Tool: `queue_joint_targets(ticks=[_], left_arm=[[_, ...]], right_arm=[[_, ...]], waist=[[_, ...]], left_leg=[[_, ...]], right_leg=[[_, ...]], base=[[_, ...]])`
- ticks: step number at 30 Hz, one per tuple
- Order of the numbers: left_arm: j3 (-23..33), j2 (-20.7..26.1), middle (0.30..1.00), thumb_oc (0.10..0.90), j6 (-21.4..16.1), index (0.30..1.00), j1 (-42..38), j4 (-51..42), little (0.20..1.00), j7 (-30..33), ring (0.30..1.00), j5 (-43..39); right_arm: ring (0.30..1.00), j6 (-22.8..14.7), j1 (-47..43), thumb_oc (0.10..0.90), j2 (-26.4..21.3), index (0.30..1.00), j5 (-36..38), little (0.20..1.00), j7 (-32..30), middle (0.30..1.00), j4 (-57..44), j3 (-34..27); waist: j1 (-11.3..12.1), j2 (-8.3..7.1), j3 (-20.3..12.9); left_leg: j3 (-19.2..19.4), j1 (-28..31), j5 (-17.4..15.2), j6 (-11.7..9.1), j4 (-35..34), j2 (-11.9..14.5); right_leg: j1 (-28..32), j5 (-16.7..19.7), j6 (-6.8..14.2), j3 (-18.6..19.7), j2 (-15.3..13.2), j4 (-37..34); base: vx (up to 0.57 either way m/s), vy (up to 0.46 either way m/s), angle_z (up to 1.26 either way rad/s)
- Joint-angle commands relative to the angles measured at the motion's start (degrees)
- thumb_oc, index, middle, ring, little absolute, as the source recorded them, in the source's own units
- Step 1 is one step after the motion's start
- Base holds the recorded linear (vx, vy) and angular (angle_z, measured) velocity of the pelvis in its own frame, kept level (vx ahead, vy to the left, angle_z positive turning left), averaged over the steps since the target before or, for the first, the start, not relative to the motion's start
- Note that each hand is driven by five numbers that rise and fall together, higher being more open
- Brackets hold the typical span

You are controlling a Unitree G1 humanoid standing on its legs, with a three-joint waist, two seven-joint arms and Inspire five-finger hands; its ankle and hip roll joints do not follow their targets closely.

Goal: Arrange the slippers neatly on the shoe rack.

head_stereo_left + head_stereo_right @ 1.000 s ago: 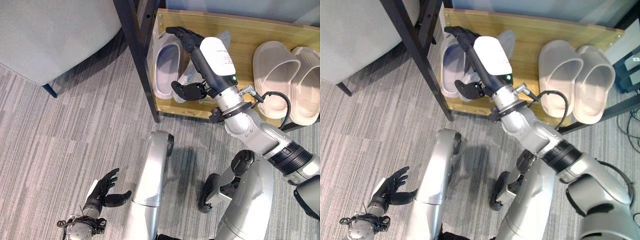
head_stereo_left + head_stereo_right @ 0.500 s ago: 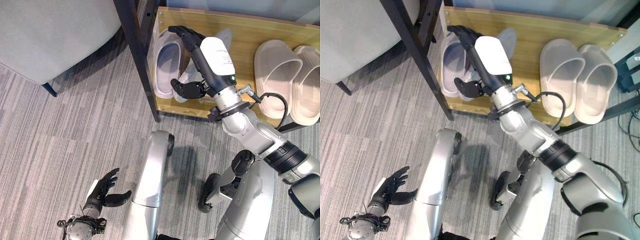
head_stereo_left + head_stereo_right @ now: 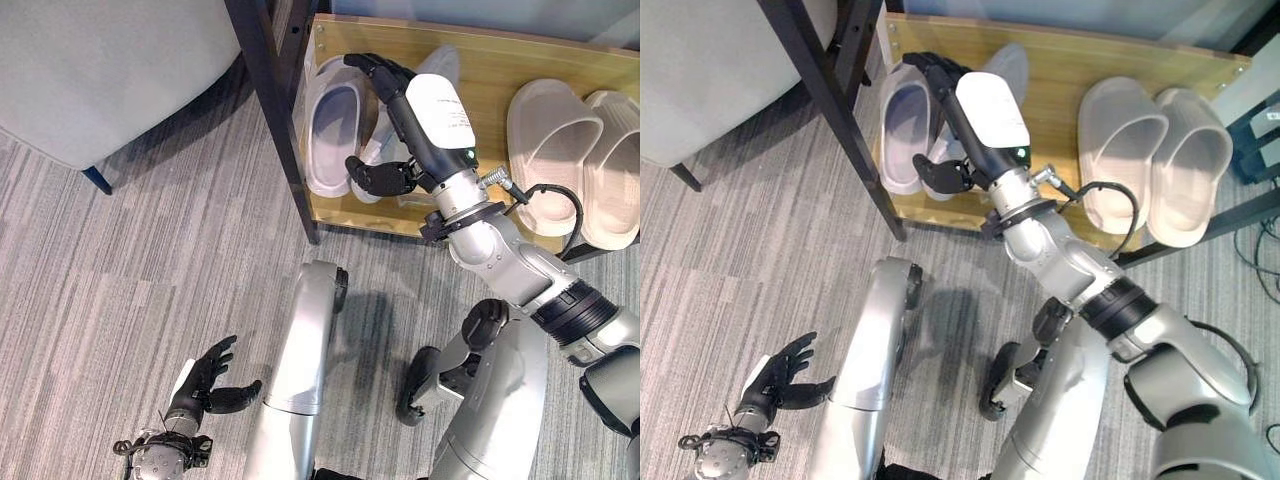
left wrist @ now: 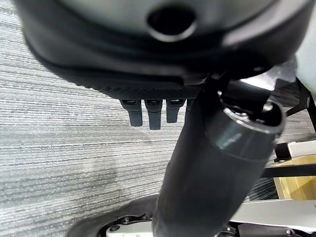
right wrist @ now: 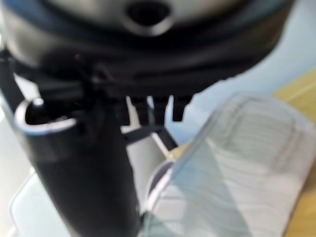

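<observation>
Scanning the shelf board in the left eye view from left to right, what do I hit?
Black rack post → grey slipper lying flat → right hand, over a second grey slipper → bare wooden shelf → first beige slipper → second beige slipper.

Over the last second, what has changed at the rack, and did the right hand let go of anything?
The right hand has shifted slightly to the right, open and holding nothing, with the light grey slipper beneath it now further onto the shelf; it has not let go of anything. The other grey slipper, the beige pair and the open left hand down by the carpet stayed as they were.
</observation>
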Motion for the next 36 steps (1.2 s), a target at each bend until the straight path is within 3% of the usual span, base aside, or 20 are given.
queue_joint_targets(ticks=[1, 19, 36], left_arm=[[-1.6, 0.8, 0.9, 0.8, -3.3, 0.9, 4.8, -6.8, 0.9, 1.6, 0.9, 1.2], [0.5, -0.8, 0.9, 0.8, -3.0, 0.9, 6.3, -7.3, 0.9, 1.8, 0.9, 1.4], [2.2, -1.9, 0.9, 0.8, -2.9, 0.9, 8.5, -8.1, 0.9, 2.0, 0.9, 1.9]], right_arm=[[0.9, -1.0, -4.2, 0.8, -6.1, 0.9, -2.7, 0.9, -3.5, 0.9, -7.3, -4.9], [0.9, -0.6, 4.0, 0.8, -12.2, 0.9, -4.8, 0.9, -4.2, 0.9, -14.3, -12.5], [0.9, 1.4, 13.7, 0.8, -17.8, 0.9, -8.2, 0.9, -5.8, 0.9, -14.9, -20.9]], waist=[[2.2, 2.42, -1.9], [0.6, 1.46, -1.9], [-0.6, 1.08, -1.9]], left_leg=[[1.8, -3.7, -0.4, 3.1, -6.2, -4.8], [2.1, -3.7, 0.2, 3.1, -6.3, -4.9], [2.3, -3.7, 1.0, 3.1, -6.8, -4.9]], right_leg=[[-1.2, 3.1, -2.6, 4.8, -2.0, -1.7], [-1.2, 3.2, -2.5, 4.9, -1.8, -1.8], [-1.2, 3.4, -2.4, 5.0, -1.7, -2.1]], base=[[0.0, 0.0, 0.0], [0.0, 0.0, 0.0], [0.0, 0.0, 0.0]])
